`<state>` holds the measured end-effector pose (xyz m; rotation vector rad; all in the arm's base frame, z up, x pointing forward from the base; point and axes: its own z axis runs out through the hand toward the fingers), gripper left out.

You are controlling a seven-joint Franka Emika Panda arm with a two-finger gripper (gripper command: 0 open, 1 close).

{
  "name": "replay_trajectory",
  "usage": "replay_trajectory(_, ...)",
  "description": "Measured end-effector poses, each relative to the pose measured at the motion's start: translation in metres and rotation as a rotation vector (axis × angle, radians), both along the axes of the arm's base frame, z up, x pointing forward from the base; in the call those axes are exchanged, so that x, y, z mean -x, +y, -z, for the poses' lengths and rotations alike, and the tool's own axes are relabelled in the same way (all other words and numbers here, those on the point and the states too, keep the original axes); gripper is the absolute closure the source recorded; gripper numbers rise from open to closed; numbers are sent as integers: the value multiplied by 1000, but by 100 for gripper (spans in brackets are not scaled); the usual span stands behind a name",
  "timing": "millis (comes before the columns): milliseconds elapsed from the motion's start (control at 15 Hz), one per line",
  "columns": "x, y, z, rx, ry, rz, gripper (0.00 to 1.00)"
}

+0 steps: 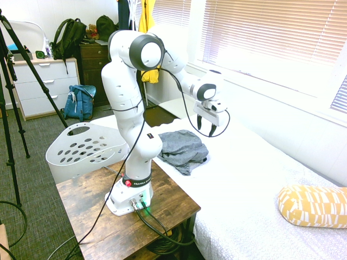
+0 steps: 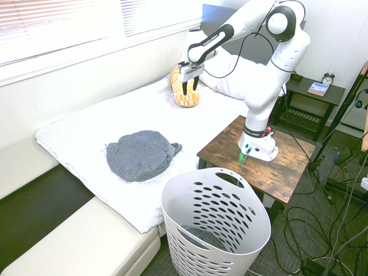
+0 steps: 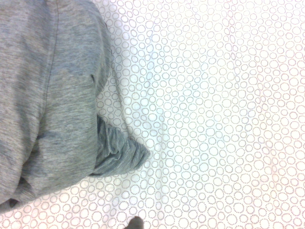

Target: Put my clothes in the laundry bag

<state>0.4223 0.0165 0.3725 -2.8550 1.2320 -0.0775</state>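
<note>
Grey garment crumpled on white bed, center frame. White basket left, beside wood table. Gripper open above bed.

Bright daylight comes through white slatted window blinds, washing out the white patterned bedsheet. Shadows are soft and faint. Both room views look fairly sharp; the close view is pale toward one side.

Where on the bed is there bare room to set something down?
Bare sheet lies between the grey garment and the yellow patterned pillow. It is crowded where the garment lies near the wooden table.
</note>
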Motion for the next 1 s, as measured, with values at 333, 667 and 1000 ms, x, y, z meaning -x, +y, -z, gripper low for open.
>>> replay_trajectory(333,-24,34,-5,1,-43,-20,0)
replay_trajectory(667,-80,73,56,-52,-96,-78,0)
replay_trajectory(1000,-93,136,189,-79,-46,-162,0)
